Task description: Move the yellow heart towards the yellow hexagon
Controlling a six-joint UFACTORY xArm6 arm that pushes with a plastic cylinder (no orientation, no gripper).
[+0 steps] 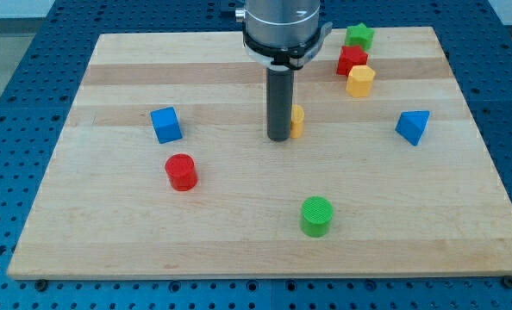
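The yellow heart (297,121) lies near the board's middle, mostly hidden behind my rod. My tip (278,138) rests on the board touching or just off the heart's left side. The yellow hexagon (360,81) sits up and to the right of the heart, just below a red block (352,60). A gap of bare board separates the heart from the hexagon.
A green star-like block (359,36) is at the view's top right. A blue triangle (413,127) is at the right, a blue cube (165,125) at the left, a red cylinder (181,172) below it, a green cylinder (316,216) near the bottom. The wooden board (109,232) has edges all round.
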